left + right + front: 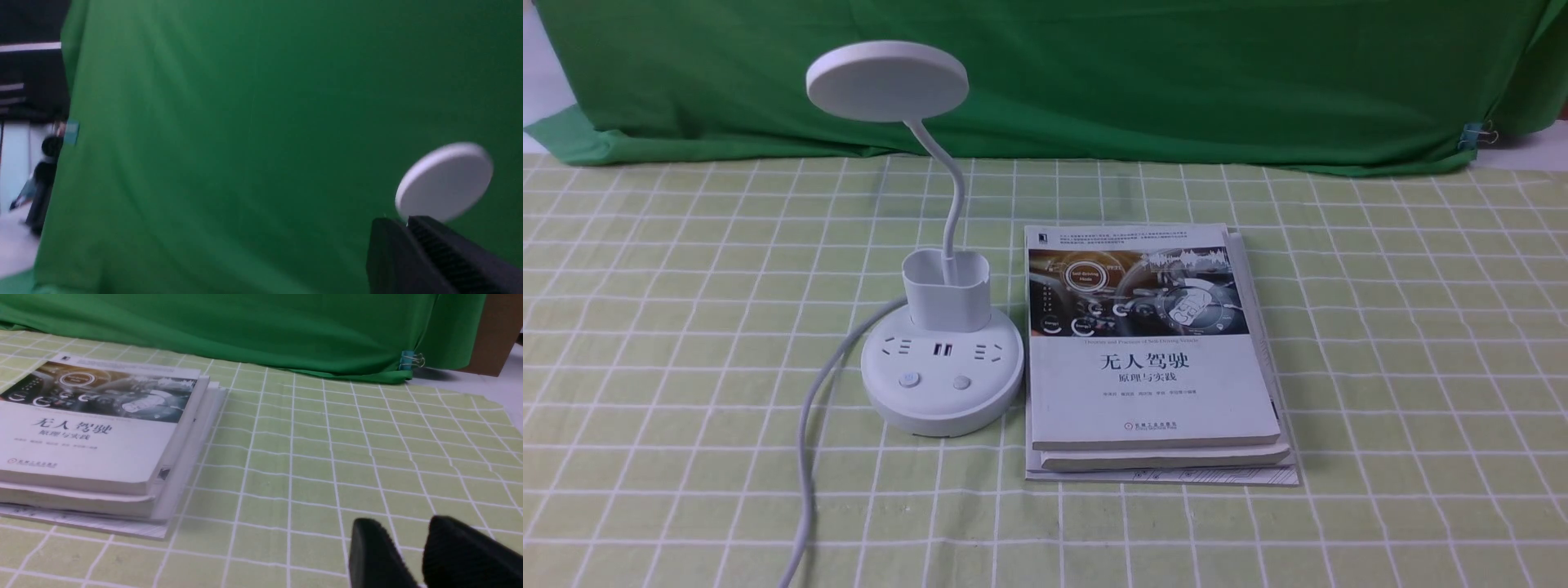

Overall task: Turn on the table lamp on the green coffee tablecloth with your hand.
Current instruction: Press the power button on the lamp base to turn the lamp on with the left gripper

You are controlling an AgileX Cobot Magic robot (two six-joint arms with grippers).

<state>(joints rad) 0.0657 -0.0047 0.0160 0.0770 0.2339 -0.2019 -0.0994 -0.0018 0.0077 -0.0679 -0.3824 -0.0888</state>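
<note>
**One lamp, two buttons, open cloth on most sides**

One table lamp (947,298), upright on the green coffee tablecloth (1380,343), left of centre in the front view. Counted parts: one flat disc head (887,80), one thin curved neck, one square cup, one round base. On the base, two buttons (909,380) side by side near the front edge; behind them two socket outlets with a USB pair between. One white cord (809,441) leaving the base's left side and running off toward the near edge.

One stack of books (1152,351), three layers, just beside the base on its right; touching or not, too close to tell.

Bare checked cloth left of the lamp, in front of the base, and wide on the right of the stack. Far edge of the cloth under one dark green backdrop (1094,82), with one binder clip (1474,135) at its right corner.

Left gripper (402,222) against the backdrop, the disc head just beyond its tips; fingers shut on nothing, view blurred. Right gripper (402,520) low over bare cloth right of the stack, fingers a narrow way apart, holding nothing.
</note>
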